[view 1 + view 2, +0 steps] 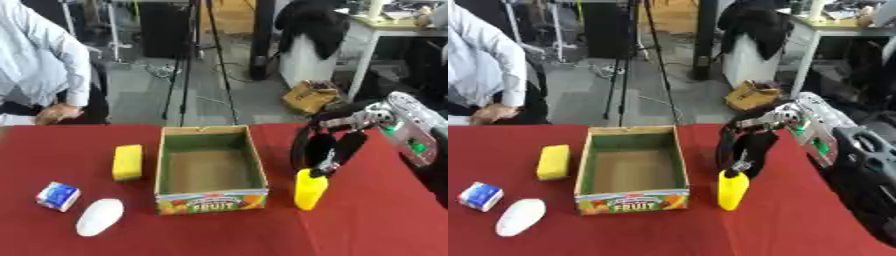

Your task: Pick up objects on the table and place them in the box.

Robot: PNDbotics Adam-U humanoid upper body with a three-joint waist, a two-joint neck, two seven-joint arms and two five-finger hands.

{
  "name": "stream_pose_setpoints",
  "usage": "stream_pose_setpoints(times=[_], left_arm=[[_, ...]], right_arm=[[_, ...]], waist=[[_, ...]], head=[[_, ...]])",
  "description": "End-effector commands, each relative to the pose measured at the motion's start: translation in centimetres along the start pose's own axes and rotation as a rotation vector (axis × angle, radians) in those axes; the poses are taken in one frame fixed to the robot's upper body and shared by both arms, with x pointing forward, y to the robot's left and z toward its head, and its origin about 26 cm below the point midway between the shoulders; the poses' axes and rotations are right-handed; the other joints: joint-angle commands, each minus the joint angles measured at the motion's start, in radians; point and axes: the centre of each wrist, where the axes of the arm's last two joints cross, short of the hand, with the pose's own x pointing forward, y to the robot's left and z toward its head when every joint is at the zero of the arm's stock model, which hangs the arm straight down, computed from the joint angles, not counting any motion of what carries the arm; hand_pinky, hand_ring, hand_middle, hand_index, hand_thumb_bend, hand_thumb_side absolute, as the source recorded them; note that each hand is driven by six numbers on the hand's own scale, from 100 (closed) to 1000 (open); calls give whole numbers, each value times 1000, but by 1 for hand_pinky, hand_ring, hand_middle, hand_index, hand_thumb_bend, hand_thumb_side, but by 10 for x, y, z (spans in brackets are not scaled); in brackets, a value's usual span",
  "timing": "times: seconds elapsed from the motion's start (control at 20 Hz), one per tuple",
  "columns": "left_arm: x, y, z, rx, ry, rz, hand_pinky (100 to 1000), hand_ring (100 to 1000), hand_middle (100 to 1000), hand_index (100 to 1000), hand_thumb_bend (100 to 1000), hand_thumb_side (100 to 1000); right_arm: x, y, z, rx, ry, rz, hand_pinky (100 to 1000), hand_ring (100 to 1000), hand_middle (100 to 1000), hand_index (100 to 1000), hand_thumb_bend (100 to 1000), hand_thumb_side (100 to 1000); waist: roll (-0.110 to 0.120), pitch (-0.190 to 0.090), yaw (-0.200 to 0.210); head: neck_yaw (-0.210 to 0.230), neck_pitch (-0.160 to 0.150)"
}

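Note:
A cardboard box (210,195) with a printed fruit label stands open and empty in the middle of the red table (367,225). A yellow cup (310,189) stands upright just right of the box. My right hand (325,146) hangs directly over the cup, fingers pointing down and relaxed, tips at the cup's top without closing round it. Left of the box lie a yellow sponge (128,162), a small blue-and-white carton (58,196) and a white oval object (99,216). My left hand shows in neither view.
A person in a light shirt leans in at the far left table edge, a hand (58,113) resting there, touching none of the objects. Beyond the table are a tripod (194,60), a brown bag (312,96) on the floor and a white desk.

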Motion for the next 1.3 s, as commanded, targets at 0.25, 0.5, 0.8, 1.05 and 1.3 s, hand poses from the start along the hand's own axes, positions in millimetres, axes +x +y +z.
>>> stream_pose_setpoints(times=[0.25,0.5,0.8,1.05,1.3], left_arm=[[4,5,-8,-24,-31,-6,871,888,807,845,100,915],[4,5,-8,-27,-29,0,869,881,800,840,100,915],[5,3,-8,-28,-26,11,868,865,785,826,100,914],[5,3,-8,-25,-27,16,868,859,780,821,100,914],[5,3,-8,-23,-27,20,867,855,777,818,100,914]], right_arm=[[-8,2,1,36,1,3,859,946,955,1000,627,597],[-7,4,-3,42,-9,1,860,949,951,1000,634,593],[-2,3,-13,53,-17,10,856,949,956,1000,636,600],[0,6,-21,73,-5,30,857,949,954,1000,645,599],[-5,13,-28,104,3,26,852,954,955,1000,649,589]], waist=[[-1,-13,4],[1,-11,10],[2,-3,14],[4,2,20],[7,7,24]], head=[[1,-1],[-1,-6],[-11,-10],[-19,-11],[-24,-13]])
